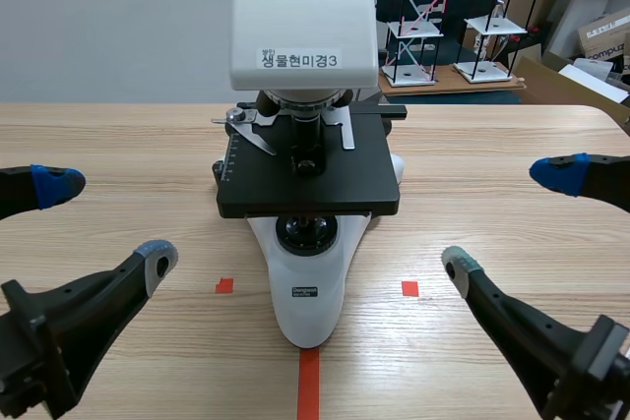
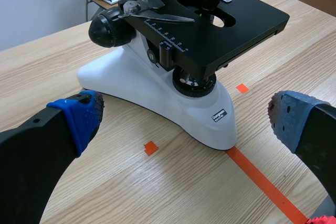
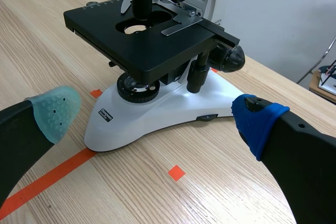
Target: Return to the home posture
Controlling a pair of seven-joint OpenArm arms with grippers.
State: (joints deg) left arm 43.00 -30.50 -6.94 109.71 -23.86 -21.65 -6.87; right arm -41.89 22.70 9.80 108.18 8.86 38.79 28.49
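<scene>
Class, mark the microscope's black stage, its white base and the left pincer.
black stage [image 1: 364, 174]: scene view, flat top surface.
white base [image 1: 310, 322]: scene view, front foot.
left pincer [image 1: 108, 221]: scene view, midway between fingertips.

Left claw [image 1: 106, 221], right claw [image 1: 510, 217]: thick black fingers [image 1: 89, 297], dotted tip pads [image 1: 54, 184], one blue, one grey-green.

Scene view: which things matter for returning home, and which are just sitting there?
Job: left gripper, open; right gripper, open.
Just there: microscope, between the arms; table; white shelf racks behind the table.
</scene>
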